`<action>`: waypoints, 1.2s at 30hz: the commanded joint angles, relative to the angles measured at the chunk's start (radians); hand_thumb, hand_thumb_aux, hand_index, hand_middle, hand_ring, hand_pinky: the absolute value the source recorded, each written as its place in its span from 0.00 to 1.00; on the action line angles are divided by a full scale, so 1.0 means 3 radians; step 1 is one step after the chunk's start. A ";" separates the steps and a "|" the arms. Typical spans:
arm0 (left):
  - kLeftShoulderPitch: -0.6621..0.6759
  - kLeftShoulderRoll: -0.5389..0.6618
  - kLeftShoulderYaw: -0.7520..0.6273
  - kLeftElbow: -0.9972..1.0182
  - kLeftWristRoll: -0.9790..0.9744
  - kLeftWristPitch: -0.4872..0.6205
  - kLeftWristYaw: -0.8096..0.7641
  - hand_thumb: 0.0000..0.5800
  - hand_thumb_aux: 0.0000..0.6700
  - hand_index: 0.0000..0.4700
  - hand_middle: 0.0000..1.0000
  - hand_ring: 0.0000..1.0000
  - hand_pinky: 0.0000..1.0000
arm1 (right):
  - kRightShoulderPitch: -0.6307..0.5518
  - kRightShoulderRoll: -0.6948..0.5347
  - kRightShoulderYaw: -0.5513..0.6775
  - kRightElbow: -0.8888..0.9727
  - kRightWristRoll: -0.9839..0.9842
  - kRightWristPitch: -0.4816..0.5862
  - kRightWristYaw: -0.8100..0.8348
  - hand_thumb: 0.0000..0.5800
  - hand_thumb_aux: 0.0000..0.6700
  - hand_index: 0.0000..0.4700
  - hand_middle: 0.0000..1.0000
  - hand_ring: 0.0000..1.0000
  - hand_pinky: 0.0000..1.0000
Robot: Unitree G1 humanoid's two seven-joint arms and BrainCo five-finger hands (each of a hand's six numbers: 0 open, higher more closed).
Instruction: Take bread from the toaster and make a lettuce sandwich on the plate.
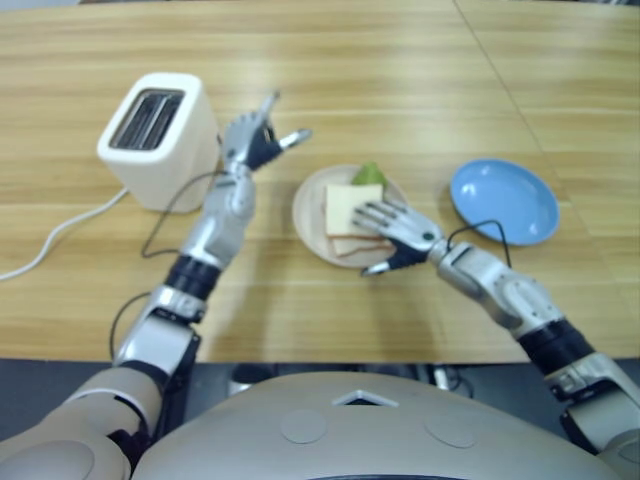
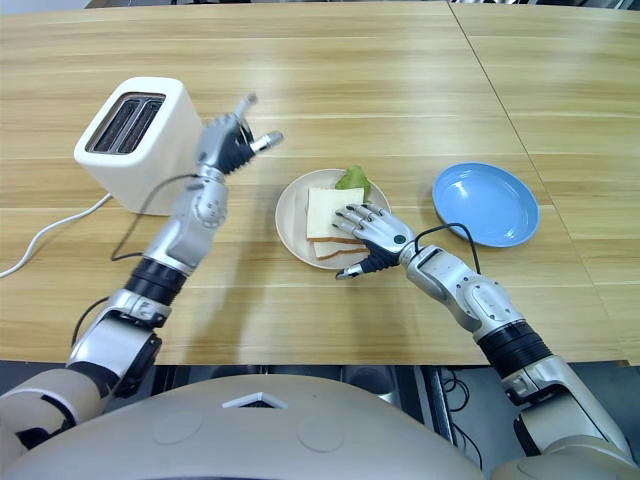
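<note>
Right eye view, centre: right hand flat, uncurled, on bread, plate; upper left: left hand open, empty, beside toaster.

Table, clock bearings taken from the plate at centre. Toaster stands at 10 o'clock, well apart; its cord runs off toward 9 o'clock. Second plate lies at 3 o'clock, near but not touching. On the centre plate, two bread slices lie stacked, with lettuce against their far edge at 1 o'clock. Right hand rests on the bread from 4 o'clock. Left hand hangs just beside the toaster, between it and the plate.
</note>
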 commanded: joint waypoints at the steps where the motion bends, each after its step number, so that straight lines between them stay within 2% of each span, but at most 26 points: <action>1: 0.0155 0.0117 0.0080 -0.0303 0.0008 0.0084 -0.0221 0.00 0.00 0.00 0.00 0.00 0.00 | 0.0118 -0.0006 0.0297 0.0507 -0.0032 -0.0020 0.0347 0.00 0.00 0.00 0.00 0.00 0.00; 5: 0.0326 0.0082 0.0196 -0.0214 -0.0626 -0.0293 -0.0614 0.00 0.00 0.00 0.00 0.00 0.00 | 0.0068 -0.0018 0.0046 0.0274 0.0205 -0.0151 -0.0038 0.00 0.00 0.00 0.00 0.00 0.00; 8: 0.0462 -0.0004 0.0304 -0.0053 -0.1066 -0.0497 -0.0833 0.00 0.00 0.00 0.00 0.00 0.00 | 0.0072 -0.0011 -0.0440 -0.0255 0.0410 -0.0303 -0.0727 0.00 0.00 0.00 0.00 0.00 0.00; 10: 0.0538 -0.0004 0.0354 -0.0010 -0.1246 -0.0629 -0.0939 0.00 0.00 0.00 0.00 0.00 0.00 | 0.0145 0.0027 -0.0912 -0.0695 0.0611 -0.0377 -0.1159 0.00 0.00 0.00 0.00 0.00 0.00; 12: 0.0580 0.0119 0.0325 -0.0027 -0.1229 -0.0806 -0.1016 0.00 0.00 0.00 0.00 0.00 0.00 | 0.0256 0.0026 -0.1339 -0.1002 0.0913 -0.0449 -0.1302 0.00 0.00 0.00 0.00 0.00 0.00; 15: 0.0676 0.0400 0.0266 -0.0193 -0.1262 -0.1058 -0.1350 0.00 0.00 0.00 0.00 0.00 0.00 | 0.0433 -0.0052 -0.1697 -0.1149 0.1266 -0.0432 -0.1079 0.00 0.00 0.00 0.00 0.00 0.00; 16: 0.0719 0.0502 0.0274 -0.0275 -0.1333 -0.1083 -0.1519 0.73 0.48 0.47 0.17 0.17 0.17 | 0.0497 -0.0096 -0.1741 -0.1152 0.1375 -0.0401 -0.0919 0.00 0.00 0.00 0.00 0.00 0.00; 17: 0.0753 0.0592 0.0271 -0.0338 -0.1363 -0.1088 -0.1649 0.86 0.63 0.62 0.44 0.44 0.44 | 0.0557 -0.0138 -0.1759 -0.1155 0.1464 -0.0371 -0.0762 0.00 0.00 0.00 0.00 0.00 0.00; 18: 0.0795 0.0715 0.0236 -0.0401 -0.1334 -0.1104 -0.1786 0.86 0.63 0.62 0.44 0.44 0.44 | 0.0659 -0.0239 -0.1704 -0.1124 0.1632 -0.0382 -0.0497 0.00 0.00 0.00 0.00 0.00 0.00; 19: 0.0859 0.0835 0.0185 -0.0458 -0.1289 -0.1040 -0.1953 1.00 1.00 0.98 1.00 1.00 1.00 | 0.0797 -0.0365 -0.1615 -0.1095 0.1778 -0.0445 -0.0228 0.00 0.00 0.00 0.14 0.14 0.14; 20: 0.0951 0.1007 0.0075 -0.0519 -0.1100 -0.0986 -0.2124 1.00 1.00 0.98 1.00 1.00 1.00 | 0.0966 -0.0484 -0.1536 -0.1099 0.1901 -0.0496 0.0028 0.00 0.00 0.00 0.47 0.47 0.47; 21: 0.1054 0.1164 -0.0017 -0.0586 -0.0953 -0.0941 -0.2291 1.00 1.00 0.98 1.00 1.00 1.00 | 0.1131 -0.0595 -0.1470 -0.1119 0.1980 -0.0533 0.0245 0.00 0.00 0.00 0.47 0.47 0.47; 22: 0.1154 0.1260 -0.0058 -0.0660 -0.0932 -0.0856 -0.2440 1.00 1.00 0.98 1.00 1.00 1.00 | 0.1264 -0.0671 -0.1434 -0.1153 0.2061 -0.0552 0.0404 0.86 0.62 0.61 1.00 1.00 1.00; 23: 0.1270 0.1359 -0.0091 -0.0737 -0.0927 -0.0757 -0.2604 1.00 1.00 0.98 1.00 1.00 1.00 | 0.1394 -0.0725 -0.1415 -0.1204 0.2177 -0.0540 0.0557 1.00 1.00 0.98 1.00 1.00 1.00; 26: 0.1500 0.1519 -0.0096 -0.0822 -0.0926 -0.0505 -0.2898 1.00 1.00 0.98 1.00 1.00 1.00 | 0.1696 -0.0841 -0.1378 -0.1312 0.2387 -0.0438 0.0971 1.00 1.00 0.98 1.00 1.00 1.00; 30: 0.1516 0.1535 -0.0081 -0.0697 -0.0840 -0.0296 -0.2979 1.00 1.00 0.98 1.00 1.00 1.00 | 0.1885 -0.0919 -0.1329 -0.1332 0.2479 -0.0299 0.1379 1.00 1.00 0.98 1.00 1.00 1.00; 33: 0.1499 0.1495 -0.0115 -0.0641 -0.0806 -0.0238 -0.3001 1.00 1.00 0.98 1.00 1.00 1.00 | 0.1827 -0.0895 -0.1282 -0.1314 0.2507 -0.0254 0.1562 1.00 1.00 0.98 1.00 1.00 1.00; 36: 0.1443 0.1383 -0.0247 -0.0561 -0.0767 -0.0250 -0.3039 1.00 1.00 0.98 1.00 1.00 1.00 | 0.1597 -0.0797 -0.1131 -0.1146 0.2364 -0.0212 0.1677 1.00 1.00 0.98 1.00 1.00 1.00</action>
